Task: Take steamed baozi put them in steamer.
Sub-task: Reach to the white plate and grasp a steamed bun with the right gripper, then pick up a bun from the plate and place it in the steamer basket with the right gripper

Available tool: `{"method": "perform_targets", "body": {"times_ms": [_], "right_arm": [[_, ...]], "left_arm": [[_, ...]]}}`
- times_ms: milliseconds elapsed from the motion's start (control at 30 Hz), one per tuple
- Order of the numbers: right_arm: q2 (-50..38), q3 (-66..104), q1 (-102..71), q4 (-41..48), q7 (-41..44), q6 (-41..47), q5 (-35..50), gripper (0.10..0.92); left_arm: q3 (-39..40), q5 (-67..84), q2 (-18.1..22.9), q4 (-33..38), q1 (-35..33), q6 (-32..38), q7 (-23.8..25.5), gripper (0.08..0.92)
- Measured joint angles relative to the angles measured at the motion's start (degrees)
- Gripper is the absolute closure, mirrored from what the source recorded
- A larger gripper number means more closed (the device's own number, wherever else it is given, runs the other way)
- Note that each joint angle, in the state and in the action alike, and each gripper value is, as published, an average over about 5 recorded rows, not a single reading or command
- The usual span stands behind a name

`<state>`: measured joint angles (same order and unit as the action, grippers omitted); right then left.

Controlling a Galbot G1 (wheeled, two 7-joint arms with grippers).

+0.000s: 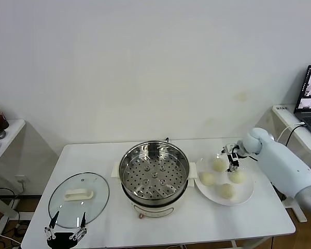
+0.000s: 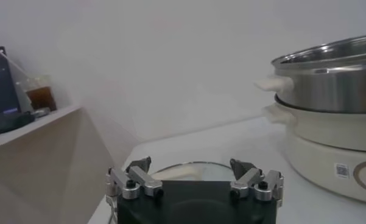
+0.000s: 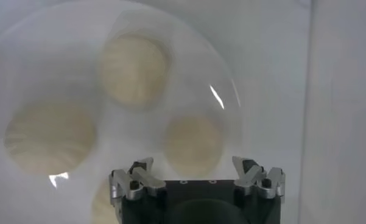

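The first pick is being set up: the right gripper [image 1: 232, 160] is being held with jaws wide above the steamed baozi [image 1: 227, 191] on the plate [image 1: 247, 196], seemingly untouched, so descent and closing are called for before the steamer [image 1: 154, 175].

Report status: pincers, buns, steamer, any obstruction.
Right pincer open over four cream-white round buns on white plate. Left pincer open, idle. Shiny steel steamer uncovered.
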<state>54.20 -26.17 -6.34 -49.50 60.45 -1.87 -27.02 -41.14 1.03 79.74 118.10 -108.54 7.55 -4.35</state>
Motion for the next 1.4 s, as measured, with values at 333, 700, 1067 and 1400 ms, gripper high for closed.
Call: {"method": "perform_targets", "body": {"times_ms": [333, 700, 1067, 1400], "right_arm": [[3.52, -1.27, 0.96, 4.57, -0.76, -0.01, -2.07, 0.248], [4.78, -1.97, 1.53, 6.24, -0.55, 0.16, -3.12, 0.455], [2.93, -4.01, 2.91, 3.77, 0.83, 0.73, -0.37, 0.518], [-3.09, -11.81, 11.44, -6.26, 3.57, 1.37, 12.21, 0.522]], "left_arm": [[-0.76, -0.04, 0.01, -0.15, 0.32, 0.09, -0.01, 0.177], [-1.33, -0.03, -0.04, -0.24, 0.72, 0.03, -0.07, 0.177], [-1.46, 0.12, -0.01, 0.33, 0.39, 0.11, -0.04, 0.177], [-1.15, 0.73, -0.83, 1.11, 0.67, 0.08, 0.06, 0.177]]}}
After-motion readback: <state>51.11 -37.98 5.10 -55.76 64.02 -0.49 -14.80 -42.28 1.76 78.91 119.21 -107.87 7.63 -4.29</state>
